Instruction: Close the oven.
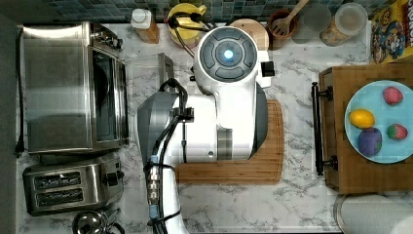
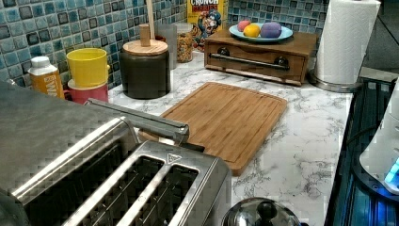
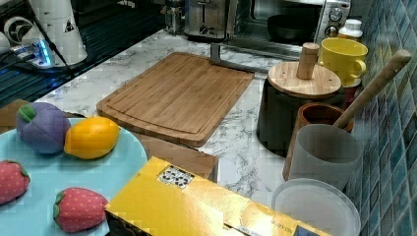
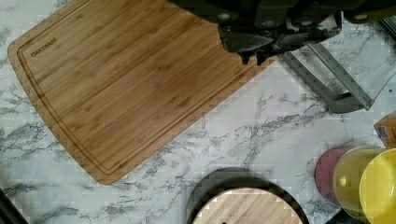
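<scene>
In the top view, the big shiny oven (image 1: 58, 87) sits at the far left of the marble tabletop (image 1: 297, 73). Its glass door (image 1: 146, 73) is down flat and open, sticking out toward the top view's right, with the bar handle (image 1: 166, 66) at its end. Just below the oven in the top view sits a small toaster (image 1: 73, 187) with two slots.

Next comes the white robot arm (image 1: 229, 97). It hangs over the wooden cutting board (image 1: 272, 165) in the middle. In the wrist view, the dark claw (image 4: 254, 58) is above the edge of the board, close to the oven door's handle but not touching it. The two tips look close together and hold nothing.

Along the back wall in the top view stand a small bottle (image 1: 145, 24), a yellow cup (image 1: 185, 22) and a dark jar with a wooden lid (image 1: 253, 29).

At the top view's far right is a wooden box (image 1: 341, 146) with a black handle. A blue plate (image 1: 370, 92) rests on it, with a lemon (image 1: 362, 118), a purple fruit (image 1: 370, 141) and two strawberries (image 1: 393, 95). A cereal box (image 1: 389, 31) stands behind it.
</scene>
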Robot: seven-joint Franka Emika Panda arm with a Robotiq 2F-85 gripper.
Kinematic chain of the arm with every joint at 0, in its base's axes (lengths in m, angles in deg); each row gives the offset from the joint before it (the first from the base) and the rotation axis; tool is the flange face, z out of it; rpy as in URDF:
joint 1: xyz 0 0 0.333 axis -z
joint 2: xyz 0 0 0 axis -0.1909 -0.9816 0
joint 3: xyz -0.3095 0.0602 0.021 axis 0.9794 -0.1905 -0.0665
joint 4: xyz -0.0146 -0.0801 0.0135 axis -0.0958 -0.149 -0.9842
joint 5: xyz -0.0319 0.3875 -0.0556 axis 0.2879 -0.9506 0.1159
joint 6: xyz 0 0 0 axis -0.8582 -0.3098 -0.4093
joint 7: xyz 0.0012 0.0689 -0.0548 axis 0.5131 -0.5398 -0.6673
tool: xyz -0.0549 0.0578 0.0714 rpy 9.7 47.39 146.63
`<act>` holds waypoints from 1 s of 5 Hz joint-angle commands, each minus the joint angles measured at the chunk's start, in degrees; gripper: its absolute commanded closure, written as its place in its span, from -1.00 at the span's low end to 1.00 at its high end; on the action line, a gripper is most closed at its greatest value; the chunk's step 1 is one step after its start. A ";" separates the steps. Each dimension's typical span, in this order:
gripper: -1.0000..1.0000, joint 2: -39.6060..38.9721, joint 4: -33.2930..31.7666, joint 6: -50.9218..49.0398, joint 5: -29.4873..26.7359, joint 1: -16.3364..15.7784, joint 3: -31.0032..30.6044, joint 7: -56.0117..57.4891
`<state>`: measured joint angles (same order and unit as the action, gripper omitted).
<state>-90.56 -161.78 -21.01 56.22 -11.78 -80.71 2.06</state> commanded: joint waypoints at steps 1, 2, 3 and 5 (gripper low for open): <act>1.00 -1.08 -2.14 2.81 2.92 -1.15 -0.96 1.58; 1.00 -3.12 -6.19 7.23 -2.54 0.68 -1.06 17.35; 1.00 -4.37 -11.76 13.49 -6.98 2.20 -0.81 25.97; 1.00 -9.23 -12.64 17.51 -24.28 6.95 -2.71 54.61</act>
<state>-99.72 -169.45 -1.62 36.37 -8.10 -84.20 52.15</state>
